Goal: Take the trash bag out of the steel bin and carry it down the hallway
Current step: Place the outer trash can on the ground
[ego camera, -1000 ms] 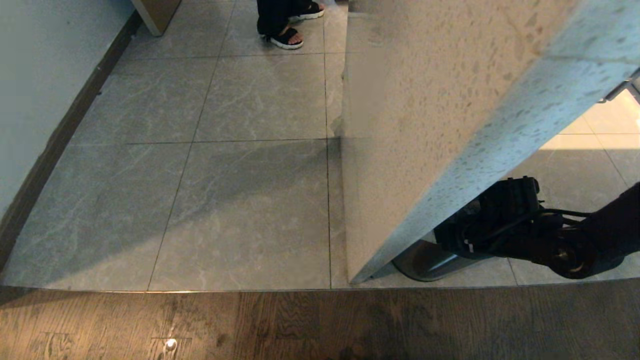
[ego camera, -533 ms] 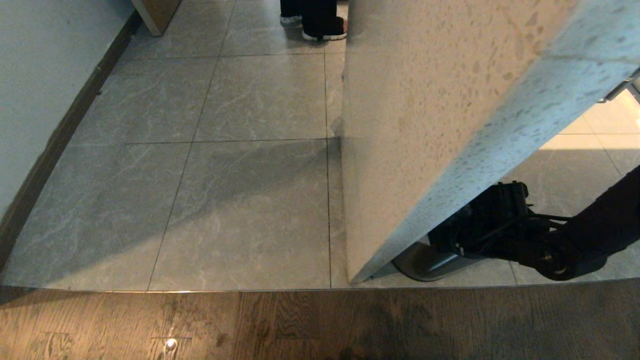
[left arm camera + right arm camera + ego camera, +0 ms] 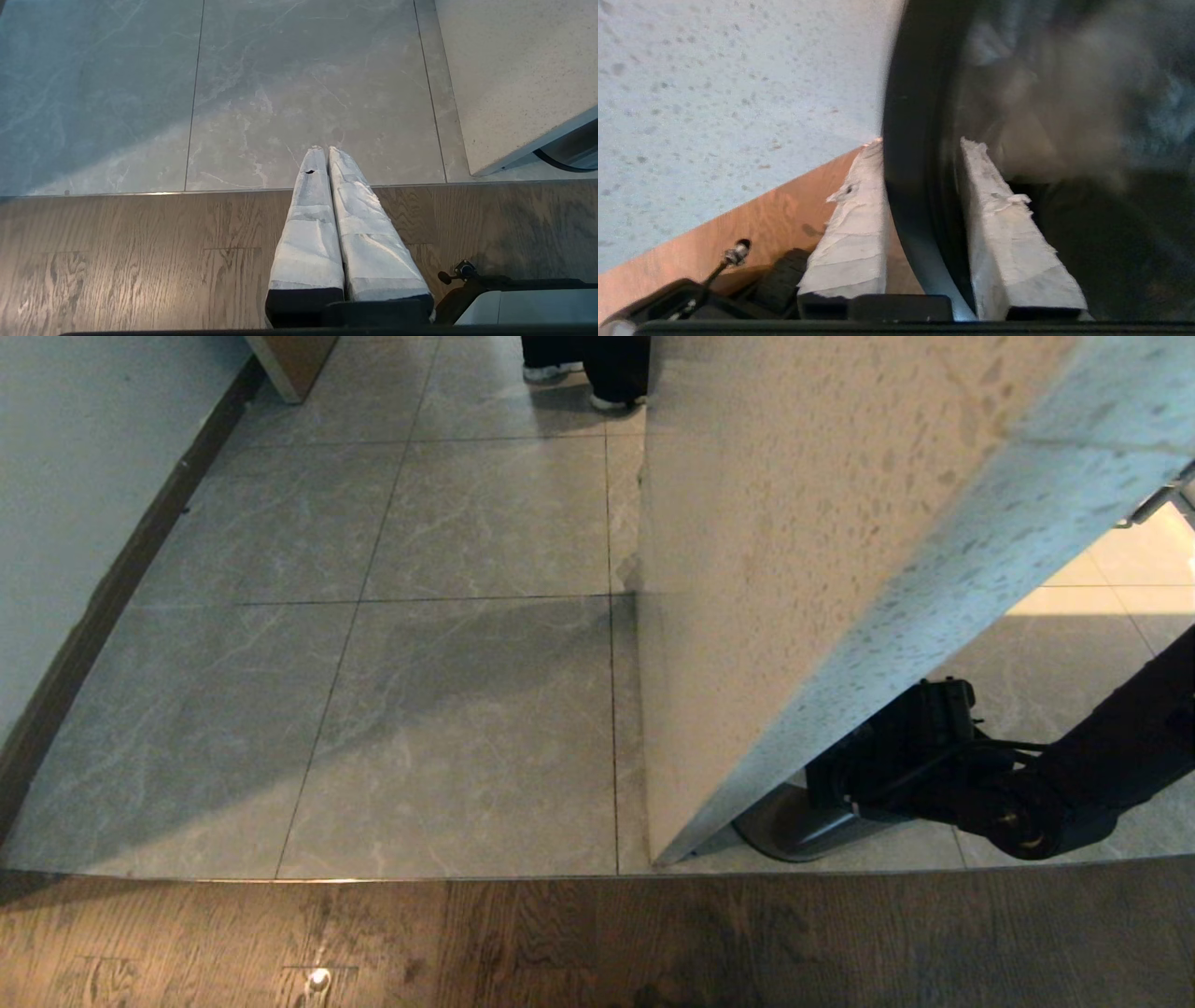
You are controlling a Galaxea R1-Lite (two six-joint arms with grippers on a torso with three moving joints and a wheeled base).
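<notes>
The steel bin [image 3: 794, 826] stands on the tiles, half hidden under a pale speckled slab. In the right wrist view its wide black ring [image 3: 915, 116] runs between the fingers of my right gripper [image 3: 922, 144]. One taped finger is outside the ring and the other inside the bin, both closed against it. The trash bag [image 3: 1045, 93] shows as hazy clear plastic over dark contents, just beyond the inner finger. In the head view only the right wrist [image 3: 896, 765] shows over the bin. My left gripper [image 3: 325, 150] is parked, shut and empty, above the floor's edge.
The speckled slab [image 3: 840, 523] leans over the bin and blocks the right half of the view. Grey marbled hallway tiles [image 3: 448, 709] stretch ahead to a person's feet [image 3: 579, 364]. A pale wall with dark skirting [image 3: 75, 476] runs on the left, and wood flooring [image 3: 560, 943] lies nearest me.
My right wrist has sunk lower over the bin and the forearm has dropped with it. The person's feet at the far end have stepped to the right, partly behind the slab.
</notes>
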